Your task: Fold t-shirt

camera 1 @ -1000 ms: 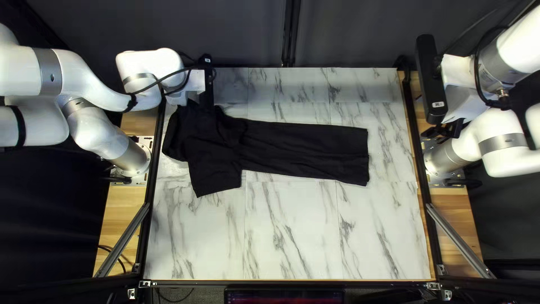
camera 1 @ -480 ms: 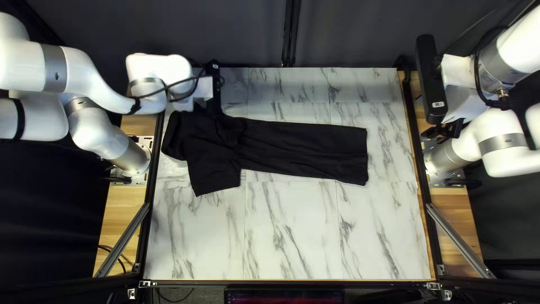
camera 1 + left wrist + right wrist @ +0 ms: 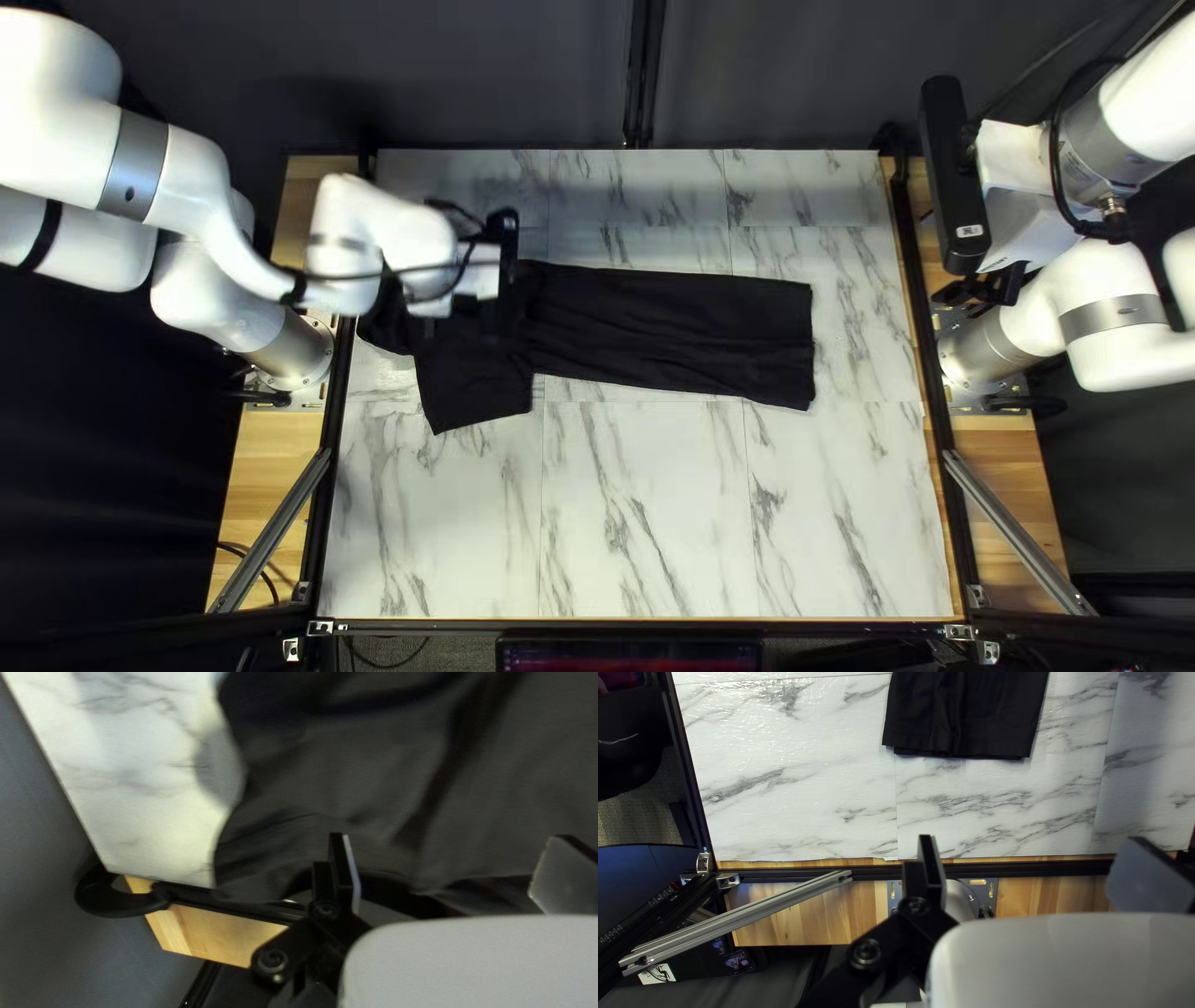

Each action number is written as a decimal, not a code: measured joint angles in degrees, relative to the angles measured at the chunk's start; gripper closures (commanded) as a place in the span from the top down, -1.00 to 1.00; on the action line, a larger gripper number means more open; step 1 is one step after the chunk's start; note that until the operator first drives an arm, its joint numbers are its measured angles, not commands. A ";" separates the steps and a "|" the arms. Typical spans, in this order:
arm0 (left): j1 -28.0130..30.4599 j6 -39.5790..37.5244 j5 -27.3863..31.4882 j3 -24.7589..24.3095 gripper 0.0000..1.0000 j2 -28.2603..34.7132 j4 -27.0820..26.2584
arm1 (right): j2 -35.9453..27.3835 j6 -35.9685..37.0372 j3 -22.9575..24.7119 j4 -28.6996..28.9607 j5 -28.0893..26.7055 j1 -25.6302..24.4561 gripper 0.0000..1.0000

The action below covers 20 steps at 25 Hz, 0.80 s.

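A black t-shirt [image 3: 672,330] lies on the marble-patterned table, its long narrow body stretching right and one sleeve pointing toward the near edge. Over its left part hangs my left gripper [image 3: 467,317], its fingertips hidden in the top left view. In the left wrist view the left gripper [image 3: 442,871] is open above the black cloth [image 3: 349,778], nothing held. My right gripper [image 3: 984,293] is beyond the table's right edge. The right wrist view has the right gripper [image 3: 1030,862] open, the shirt's straight end [image 3: 965,722] lying ahead of it, apart.
Marble-patterned table surface [image 3: 647,510] shows around the shirt. Black rails border it, with a diagonal metal bar [image 3: 1018,535] at the right and another [image 3: 271,529] at the left. A black curved hook [image 3: 118,896] stands near the table corner beside the left gripper.
My left arm has moved right and toward the near edge, from the shirt's far left edge to above its left part. The shirt shifted slightly; the right arm stayed still.
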State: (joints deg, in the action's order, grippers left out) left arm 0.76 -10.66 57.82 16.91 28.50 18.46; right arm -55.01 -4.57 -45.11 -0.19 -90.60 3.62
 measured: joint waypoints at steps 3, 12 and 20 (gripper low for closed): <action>5.45 -1.03 0.03 -0.19 1.00 -1.28 0.59 | 0.00 0.00 0.00 0.00 0.00 0.00 1.00; 12.43 0.59 -6.65 1.29 1.00 -9.86 1.93 | 0.00 0.00 0.00 0.00 0.00 0.00 1.00; 14.72 -0.41 -1.48 2.22 1.00 -6.15 1.97 | 0.00 0.00 0.00 0.00 0.00 0.00 1.00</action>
State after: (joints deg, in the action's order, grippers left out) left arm 15.47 -11.07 56.33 19.14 22.36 20.43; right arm -55.01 -4.57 -45.11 -0.19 -90.60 3.62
